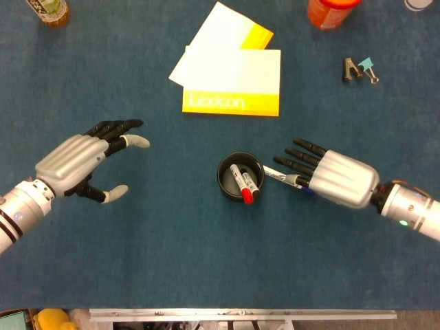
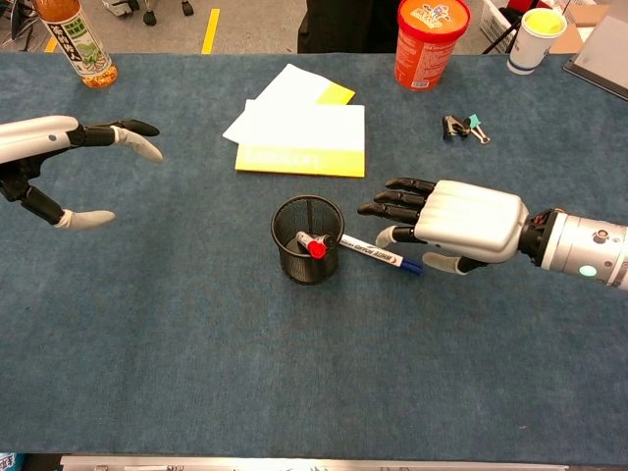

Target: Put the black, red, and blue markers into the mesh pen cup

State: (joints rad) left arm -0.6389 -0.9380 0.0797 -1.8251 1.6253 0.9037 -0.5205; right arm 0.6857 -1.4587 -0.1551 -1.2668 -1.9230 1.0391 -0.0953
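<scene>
Far left of the head view, the left robot hand [image 1: 75,161] hangs over bare blue tabletop [image 1: 137,261], fingers spread, thumb apart, holding nothing. It sits well clear of the action, and that looks deliberate: parked wide, it leaves the middle free for the other arm.

Moving right, upper middle of the frame, a yellow notepad [image 1: 234,86] lies flat on loose sheets, near the cup but not touching it.

Centre frame now, the mesh pen cup [image 2: 307,240] stands upright. Two markers are inside it: the red-capped marker [image 1: 238,184] leans against the wall with its cap toward the bottom of the frame, and beside it a second marker [image 1: 251,183], most likely the black one, though its cap is hard to make out. So two are in, by my reading.

Just right of the cup lies the blue marker [image 2: 378,253], flat on the tabletop, one end touching or nearly touching the cup's base, blue cap pointing away to the right.

And here's the right robot hand [image 2: 456,224], low over that cap end, fingers extended toward the cup, thumb tucked underneath. It isn't closed on anything yet; whether a fingertip touches the barrel, I can't tell. It looks poised to pinch the marker.

Upper right, binder clips [image 1: 359,69] and an orange tub [image 2: 430,41] sit out of the way.
</scene>
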